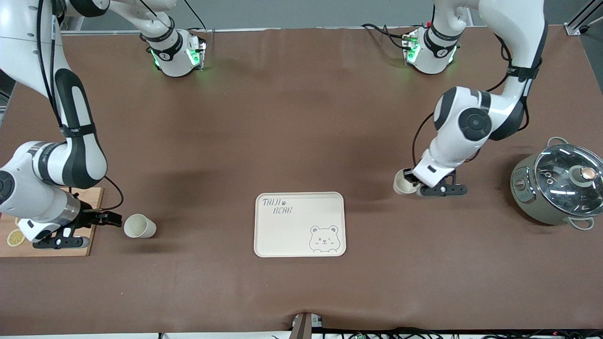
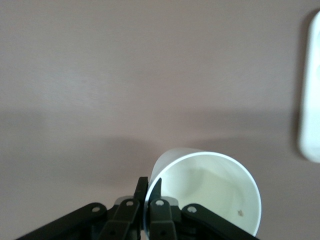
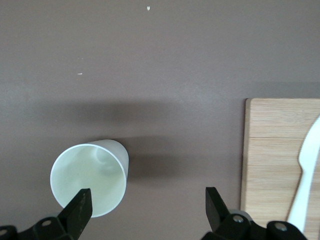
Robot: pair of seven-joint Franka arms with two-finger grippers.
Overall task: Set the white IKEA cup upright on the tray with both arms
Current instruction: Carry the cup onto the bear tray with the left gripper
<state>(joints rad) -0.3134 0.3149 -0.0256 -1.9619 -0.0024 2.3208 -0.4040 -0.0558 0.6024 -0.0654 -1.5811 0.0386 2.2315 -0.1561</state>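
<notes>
Left gripper [image 1: 411,183] pinching rim of white cup [image 1: 403,182] beside tray [image 1: 300,224]. Right gripper [image 1: 106,219] spread wide, near second cup [image 1: 139,226], over cutting board [image 1: 70,247] at right arm's table edge.

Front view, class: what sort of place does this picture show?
Probably a robotics lab test bench staged as a kitchen: two arms bolted to a brown-covered table, with a lidded pot, a wooden cutting board and a bear-printed tray.

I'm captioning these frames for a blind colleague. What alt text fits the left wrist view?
The left gripper is pinched shut on the rim of a white cup, one finger inside and one outside, with the cup's open mouth facing the camera. Brown table fills the rest, with an edge of the cream tray showing.
</notes>
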